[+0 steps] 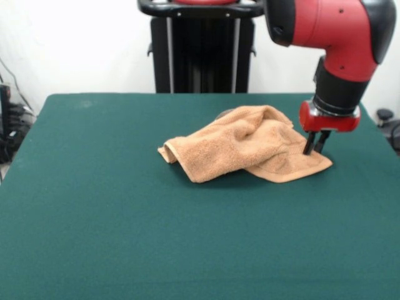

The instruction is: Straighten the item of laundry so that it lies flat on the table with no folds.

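Observation:
The item of laundry (pixel 250 147), an orange-tan terry towel, lies crumpled on the green table (pixel 125 237) a little right of the middle. Its left part is folded over into a thick flap, and a flatter layer sticks out at the front right. The gripper (pixel 315 150) comes down from the red arm onto the towel's right edge. Its two black fingers (pixel 309 144) stand close together, pinching the cloth there. The corner in front of the gripper still rests on the table.
The robot's black pedestal (pixel 200 50) stands behind the table's far edge. Cables and dark gear show at the left edge (pixel 9 125), and a dark object sits at the right edge (pixel 387 122). Green cloth surrounds the towel on all sides.

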Available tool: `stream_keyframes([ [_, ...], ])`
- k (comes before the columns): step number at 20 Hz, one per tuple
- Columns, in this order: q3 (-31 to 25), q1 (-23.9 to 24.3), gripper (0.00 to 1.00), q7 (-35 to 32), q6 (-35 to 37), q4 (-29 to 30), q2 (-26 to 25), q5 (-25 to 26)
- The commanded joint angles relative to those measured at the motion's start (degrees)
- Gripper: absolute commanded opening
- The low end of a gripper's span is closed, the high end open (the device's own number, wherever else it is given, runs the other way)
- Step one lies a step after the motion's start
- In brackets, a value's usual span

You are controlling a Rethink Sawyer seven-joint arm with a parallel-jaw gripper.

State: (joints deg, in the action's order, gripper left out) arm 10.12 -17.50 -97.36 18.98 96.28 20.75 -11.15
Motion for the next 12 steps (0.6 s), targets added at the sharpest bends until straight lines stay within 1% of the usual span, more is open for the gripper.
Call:
stream_keyframes([
  [1, -7.8, 1.6, 0.0, -13.9, -4.9, -3.8, -6.6, -5.2],
  [7, -8.4, -0.2, 0.0, -15.2, -3.4, -4.7, -6.7, -7.3],
  [12, -7.1, -2.5, 0.0, -15.6, -0.5, -5.2, -6.9, -8.3],
])
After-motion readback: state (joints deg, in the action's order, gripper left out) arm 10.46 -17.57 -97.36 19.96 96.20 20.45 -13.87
